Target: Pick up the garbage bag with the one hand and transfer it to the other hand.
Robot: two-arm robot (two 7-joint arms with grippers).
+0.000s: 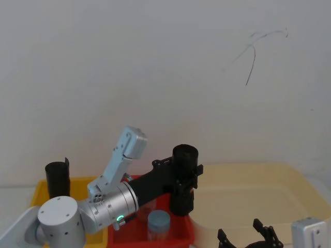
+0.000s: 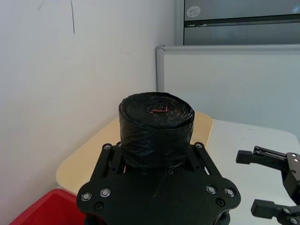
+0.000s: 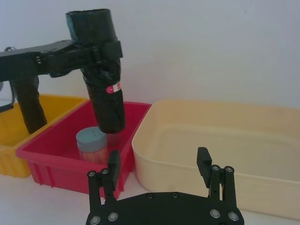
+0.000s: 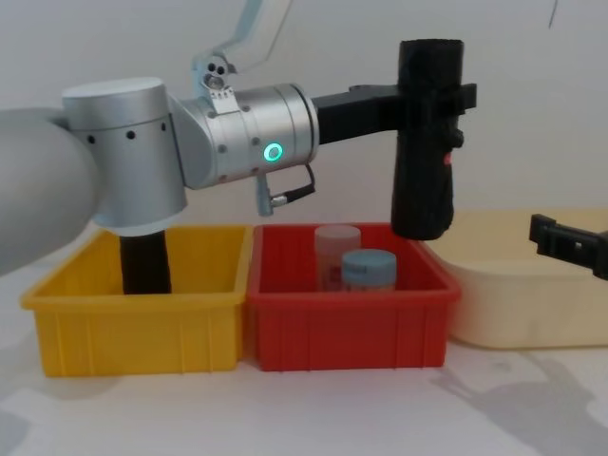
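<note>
The garbage bag (image 4: 425,180), a tall black wrinkled roll with a small red spot (image 3: 113,88), hangs upright in the air over the right end of the red bin (image 4: 347,323). My left gripper (image 4: 445,103), on the silver arm with the green ring light, is shut on the roll's upper part; the left wrist view looks down on the roll's top (image 2: 156,115). My right gripper (image 3: 159,161) stands open with nothing between its fingers, low and to the right of the roll, in front of the cream tub (image 3: 215,140). It also shows in the head view (image 1: 245,233).
A yellow bin (image 4: 133,323) at the left holds a second black roll (image 4: 144,264). In the red bin stand a blue-lidded jar (image 4: 368,269) and a clear jar (image 4: 337,247). The cream tub (image 4: 513,304) sits at the right. A white wall runs behind.
</note>
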